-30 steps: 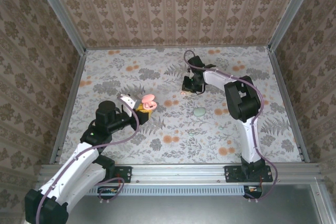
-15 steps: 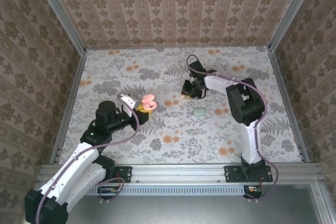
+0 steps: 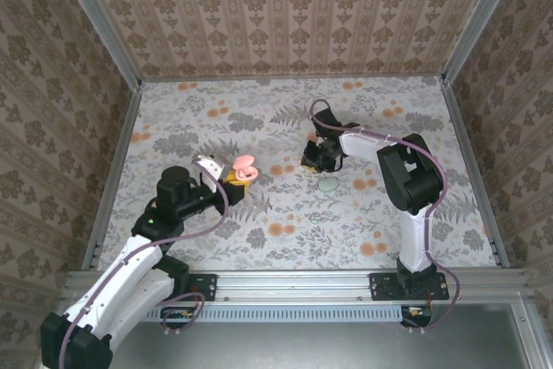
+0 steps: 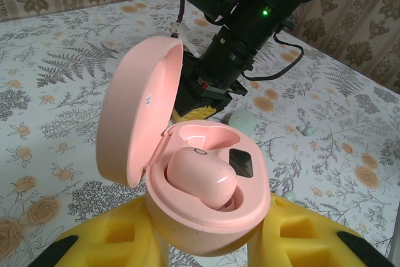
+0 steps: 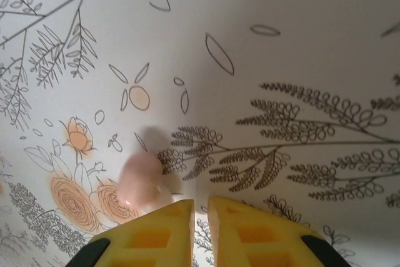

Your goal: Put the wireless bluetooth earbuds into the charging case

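Our right gripper [image 3: 314, 162] has swung toward the table's [image 3: 259, 239] centre, pinching a small pale-pink earbud [image 5: 142, 182] off-centre; it may slip before reaching the open round pink charging case [image 4: 206, 186] our left gripper [image 4: 206, 251] clamps left of centre.

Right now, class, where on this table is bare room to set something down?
Free: the far strip under the back wall, and the near-middle cloth by the rail. Crowded: mid-table, around the charging case in the left gripper, the right gripper, the earbud and the pale green oval.
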### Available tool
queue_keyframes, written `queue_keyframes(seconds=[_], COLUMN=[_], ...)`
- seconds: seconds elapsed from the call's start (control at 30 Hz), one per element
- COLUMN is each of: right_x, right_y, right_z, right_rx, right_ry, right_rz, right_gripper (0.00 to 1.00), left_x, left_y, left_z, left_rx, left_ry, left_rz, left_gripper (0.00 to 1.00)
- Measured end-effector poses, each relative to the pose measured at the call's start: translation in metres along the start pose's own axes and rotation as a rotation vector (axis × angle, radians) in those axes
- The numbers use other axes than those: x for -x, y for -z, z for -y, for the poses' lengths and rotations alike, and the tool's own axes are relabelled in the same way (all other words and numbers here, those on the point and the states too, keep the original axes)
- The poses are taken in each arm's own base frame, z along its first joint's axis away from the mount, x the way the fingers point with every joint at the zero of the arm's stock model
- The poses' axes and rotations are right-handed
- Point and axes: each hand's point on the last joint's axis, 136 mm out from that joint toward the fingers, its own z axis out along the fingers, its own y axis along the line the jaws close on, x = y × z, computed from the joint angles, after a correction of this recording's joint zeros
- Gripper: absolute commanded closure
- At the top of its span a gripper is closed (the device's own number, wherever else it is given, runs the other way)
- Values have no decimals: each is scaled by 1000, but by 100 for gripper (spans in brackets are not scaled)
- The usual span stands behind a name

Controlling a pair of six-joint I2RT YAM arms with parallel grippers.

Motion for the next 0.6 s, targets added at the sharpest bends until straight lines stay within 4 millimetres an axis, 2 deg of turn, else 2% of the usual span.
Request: queue_keyframes(seconds=[0.23, 0.4, 0.5, 0.6], right_x=[-7, -22, -26, -21], right_y=[2, 14, 25, 34], right_z=[1, 15, 17, 6], right_rx=[-10, -76, -112, -123], right_ry=[0, -3, 14, 36], right_rz=[-2, -22, -18, 1], right_gripper=[83, 83, 78, 73], left_x=[0, 3, 5, 5], left_y=[0, 2, 4, 4], left_z=[0, 2, 3, 3], left_rx=[-3, -4, -4, -4], left_ry=[7, 0, -6, -6], left_rz=[0, 13, 22, 22], left_gripper=[100, 100, 100, 100])
